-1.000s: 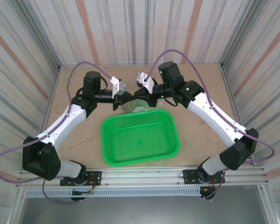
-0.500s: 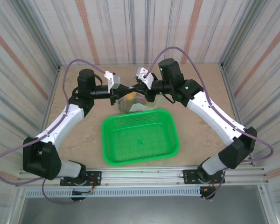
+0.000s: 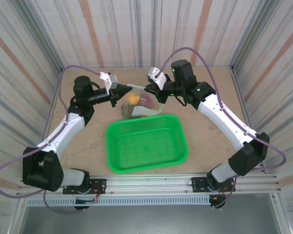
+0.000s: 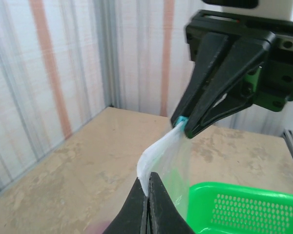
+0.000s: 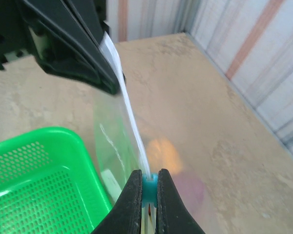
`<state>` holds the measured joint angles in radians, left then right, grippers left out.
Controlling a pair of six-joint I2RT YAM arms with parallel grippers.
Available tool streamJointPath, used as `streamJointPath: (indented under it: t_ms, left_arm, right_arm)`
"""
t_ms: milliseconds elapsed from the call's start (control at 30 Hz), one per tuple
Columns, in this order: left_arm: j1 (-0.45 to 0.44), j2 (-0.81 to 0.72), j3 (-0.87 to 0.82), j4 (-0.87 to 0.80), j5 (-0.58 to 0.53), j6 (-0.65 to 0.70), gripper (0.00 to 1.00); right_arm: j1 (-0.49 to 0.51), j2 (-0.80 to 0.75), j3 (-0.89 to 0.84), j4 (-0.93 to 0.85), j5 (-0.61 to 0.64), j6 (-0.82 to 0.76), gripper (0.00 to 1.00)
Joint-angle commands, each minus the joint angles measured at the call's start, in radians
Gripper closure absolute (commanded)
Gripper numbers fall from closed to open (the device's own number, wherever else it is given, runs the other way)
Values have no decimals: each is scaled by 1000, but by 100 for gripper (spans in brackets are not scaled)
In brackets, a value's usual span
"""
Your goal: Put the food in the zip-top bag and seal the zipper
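**A:** Checking on the food (image 3: 132, 99) first. Lying where?

**B:** Sitting inside the zip-top bag (image 3: 139, 108), showing through the clear plastic as orange and pink shapes low in it. Not managing to count the pieces. Seeing bare mesh across the floor of the green basket (image 3: 146, 144), so judging the loading part as done.

**A:** And the bag itself, hanging or resting?

**B:** Hanging toward the far side of the table (image 3: 205, 141), just behind the basket, stretched by its mouth edge between the two grippers. Not being able to tell whether touching the tabletop underneath.

**A:** Gripping it how?

**B:** Pinching one end of the mouth edge with the left gripper (image 4: 147, 190), fingers pressed together on the plastic. Clamping the small bluish slider tab (image 4: 180, 120) with the right gripper (image 5: 148, 184), jaws nearly together around it.

**A:** Calling the seal finished, then?

**B:** Not calling it finished. Seeing the zipper (image 5: 129, 112) pulled taut as one flat white band between the two grips, with the tab at the right gripper's end. Guessing, from that flat look, at a strip pressed shut along that stretch. Not being able to tell about any length beyond the tab.

**A:** Leaving what, by that reading?

**B:** Probably running the tab to the very end of the strip, if any remains, then letting go.
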<state>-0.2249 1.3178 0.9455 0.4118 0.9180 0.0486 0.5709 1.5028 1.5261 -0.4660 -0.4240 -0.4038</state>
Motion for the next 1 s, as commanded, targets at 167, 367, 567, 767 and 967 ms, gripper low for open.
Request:
streamJointPath:
  t_ms: [167, 367, 567, 767, 967]
  left_arm:
    - [105, -45, -42, 72, -267, -114, 100]
    - [108, -51, -33, 17, -300, -94, 100]
    - [108, -41, -9, 42, -207, -68, 100]
    - [108, -23, 85, -58, -195, 27, 100]
    - [108, -17, 151, -56, -125, 31, 100]
  right_arm:
    - [-129, -110, -80, -69, 427, 58, 100]
    - [-201, -152, -129, -51, 450, 118, 100]
    - [-217, -165, -115, -82, 11, 24, 95]
    - [-83, -87, 10, -218, -57, -85, 94]
    - [32, -44, 43, -243, 99, -138, 95]
